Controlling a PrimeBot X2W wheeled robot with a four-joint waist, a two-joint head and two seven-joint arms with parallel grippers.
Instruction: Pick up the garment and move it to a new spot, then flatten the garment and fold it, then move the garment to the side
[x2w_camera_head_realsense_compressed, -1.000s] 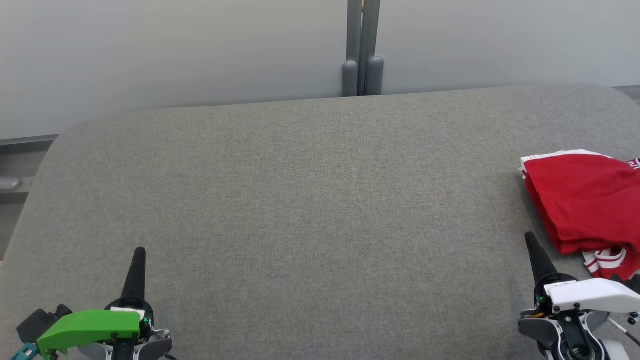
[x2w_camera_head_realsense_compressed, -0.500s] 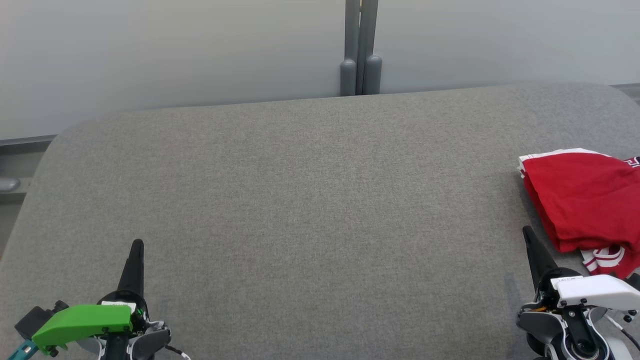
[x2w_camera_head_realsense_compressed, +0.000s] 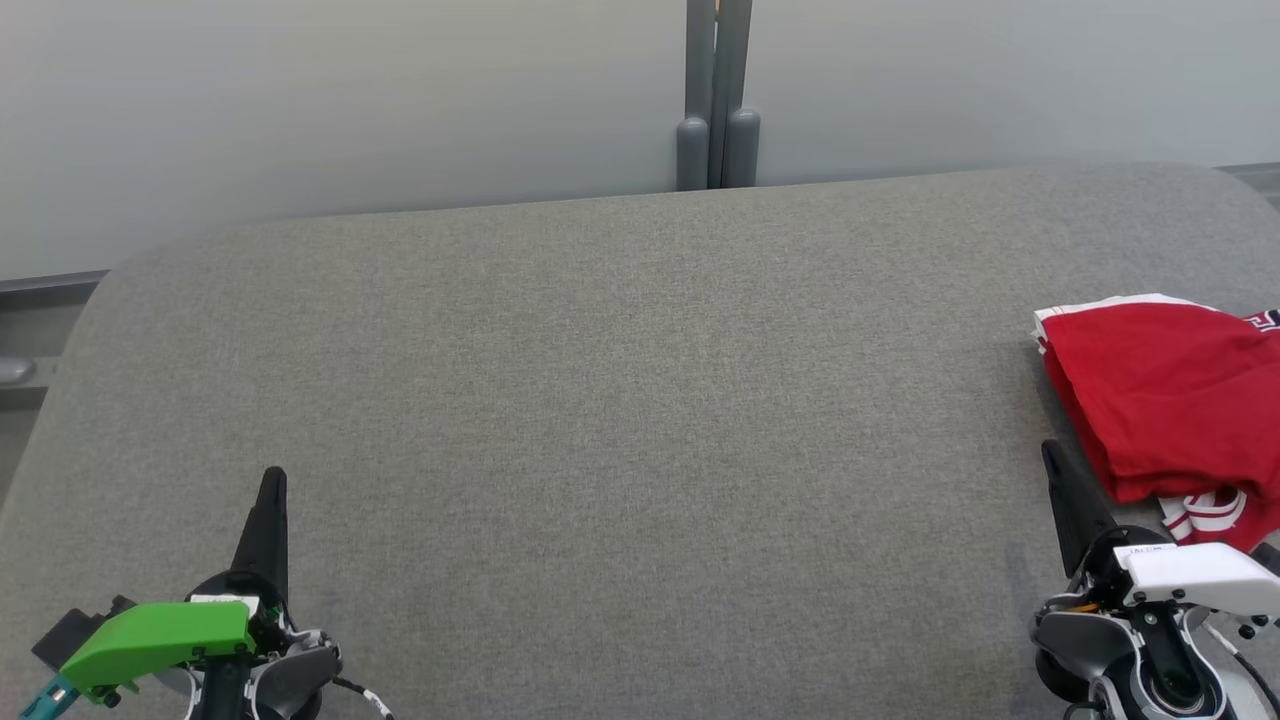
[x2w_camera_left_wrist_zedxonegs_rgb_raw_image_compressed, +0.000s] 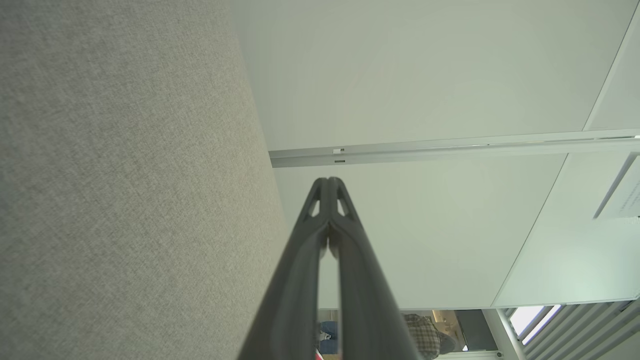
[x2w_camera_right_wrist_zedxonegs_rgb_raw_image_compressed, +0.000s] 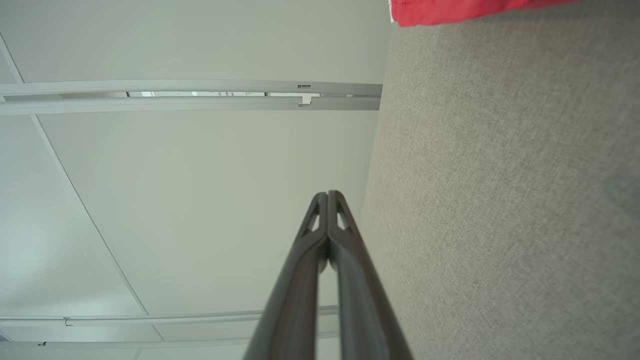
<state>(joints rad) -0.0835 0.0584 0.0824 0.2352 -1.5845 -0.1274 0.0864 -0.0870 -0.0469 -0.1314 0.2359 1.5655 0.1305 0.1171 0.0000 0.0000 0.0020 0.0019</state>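
The bench (x2w_camera_head_realsense_compressed: 620, 400) is a broad surface covered in grey woven fabric, and its two far corners are rounded. A red garment (x2w_camera_head_realsense_compressed: 1165, 400) with white trim and white lettering lies on it at the right side, touching the fabric. It seems loosely folded into layers, though the picture's edge cuts off part of it.

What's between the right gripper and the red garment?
Nothing but a narrow strip of bare grey upholstered surface. In the head view the right gripper sits just left of the red garment, not touching it. The right wrist view shows the same bare fabric.
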